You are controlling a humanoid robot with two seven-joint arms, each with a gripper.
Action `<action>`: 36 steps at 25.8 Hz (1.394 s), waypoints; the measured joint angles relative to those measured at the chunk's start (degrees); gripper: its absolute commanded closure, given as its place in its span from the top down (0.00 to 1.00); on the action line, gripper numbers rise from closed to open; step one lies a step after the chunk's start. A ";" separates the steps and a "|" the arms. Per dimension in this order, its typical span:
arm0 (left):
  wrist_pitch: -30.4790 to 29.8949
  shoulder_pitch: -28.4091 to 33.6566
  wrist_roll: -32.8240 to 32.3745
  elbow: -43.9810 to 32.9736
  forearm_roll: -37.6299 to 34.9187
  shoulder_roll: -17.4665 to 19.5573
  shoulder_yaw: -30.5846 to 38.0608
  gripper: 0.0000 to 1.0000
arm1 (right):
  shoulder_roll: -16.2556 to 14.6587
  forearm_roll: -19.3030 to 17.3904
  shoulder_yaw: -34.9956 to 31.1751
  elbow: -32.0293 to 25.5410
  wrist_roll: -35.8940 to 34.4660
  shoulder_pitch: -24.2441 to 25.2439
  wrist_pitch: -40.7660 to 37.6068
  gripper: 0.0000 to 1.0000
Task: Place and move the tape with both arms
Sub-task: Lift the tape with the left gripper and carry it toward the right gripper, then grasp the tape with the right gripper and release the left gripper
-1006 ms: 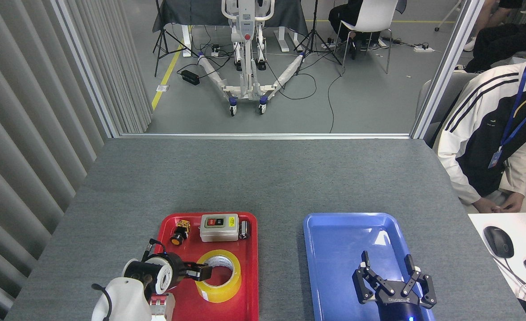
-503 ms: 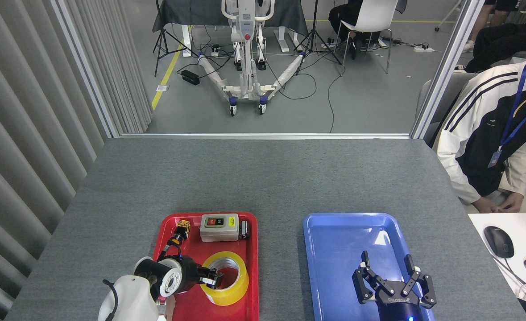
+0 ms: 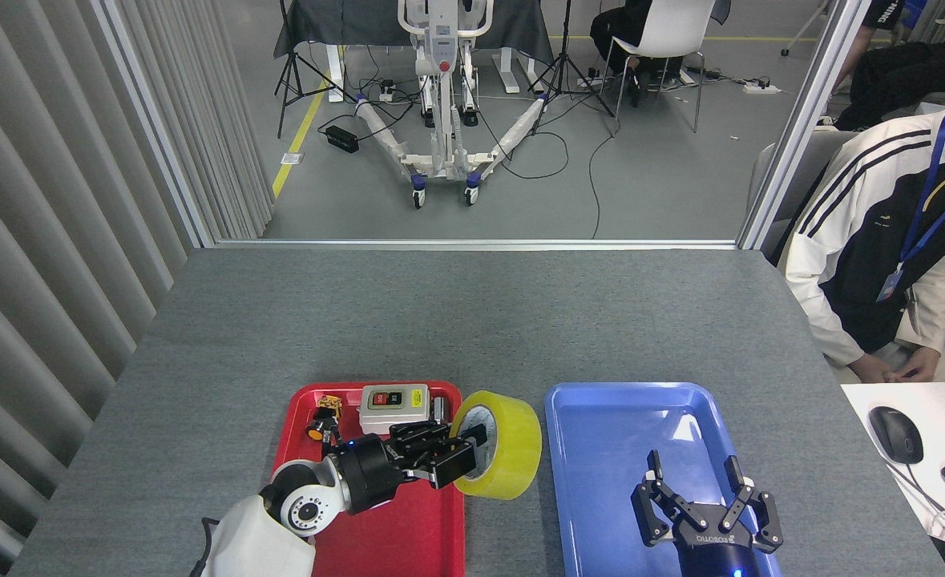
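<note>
On the grey desk (image 3: 472,320), a red tray (image 3: 408,537) holds a switch box (image 3: 393,407) and small parts at its far end. The left gripper (image 3: 452,453) has its fingers clenched on the tape (image 3: 504,445), held on edge above the red tray's right rim, core facing left. The right gripper (image 3: 708,509), fingers spread, hovers over the blue tray (image 3: 600,449).

- right gripper (image 3: 709,498): white "ROBOTIQ" lettering on its black body, upside down from the head view
- person's jacket (image 3: 865,232) at the table's right edge: a yellow "R" logo on the chest
- switch box (image 3: 394,398) at the red tray's (image 3: 408,537) far edge: a yellow label, print too small to read
</note>
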 measured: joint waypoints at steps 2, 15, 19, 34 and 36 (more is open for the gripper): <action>-0.85 0.04 2.34 0.46 0.73 -0.77 -1.13 0.00 | -0.16 0.78 0.01 -0.23 -2.39 0.38 -2.41 1.00; -1.44 2.29 4.55 0.27 1.43 -3.53 -6.42 0.00 | -1.36 5.44 -1.44 -1.54 -13.21 3.09 -44.63 1.00; -1.46 2.94 4.61 0.16 1.44 -3.87 -7.27 0.00 | -1.15 8.07 0.44 -1.88 -13.24 3.62 -48.00 1.00; -1.55 3.27 4.46 0.11 1.51 -3.88 -7.59 0.04 | -1.02 8.96 1.15 -2.99 -12.98 4.66 -48.88 0.00; -1.55 3.39 4.45 0.09 1.52 -3.89 -7.61 0.25 | -0.97 8.96 1.09 -2.98 -12.98 4.69 -49.09 0.00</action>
